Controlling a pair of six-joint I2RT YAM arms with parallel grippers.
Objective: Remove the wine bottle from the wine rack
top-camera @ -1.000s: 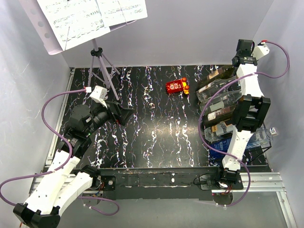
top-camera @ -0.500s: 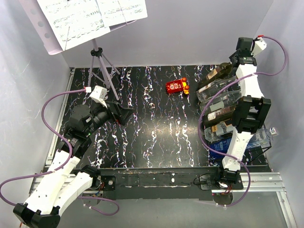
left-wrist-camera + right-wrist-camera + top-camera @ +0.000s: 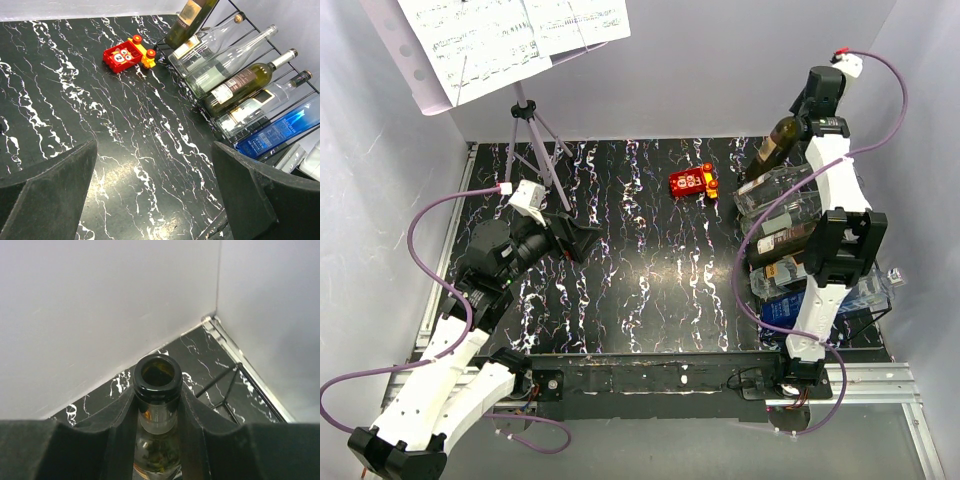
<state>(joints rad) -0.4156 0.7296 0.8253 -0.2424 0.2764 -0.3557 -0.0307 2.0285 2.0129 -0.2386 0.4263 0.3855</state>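
Start with the big black table. The rack stands on it, and you can find everything else from the rack. The music stand is well to the left of the rack. Other bottles lie side by side in the rack.

The dark bottle is at the far end of the rack. It is tipped up, with its neck high and its bottom low by the rack's far left corner. You cannot tell from here if the bottom is free of the wires. A little red toy sits just left of that end of the rack.

The right gripper is above the far end of the rack. Its fingers are closed on the bottle's neck, one on each side, just under the lip. The mouth sticks out past the fingertips and has no cork. The left gripper is well left of the rack, spread wide and holding nothing.

The bottle is glass, so it is hard and smooth, likely heavy, and it will break if it falls. The neck is a good place to hold, because the lip can stop it sliding out. The fat body hangs low and may swing, so move slowly. Watch that its bottom does not bump the wires or the next bottle.
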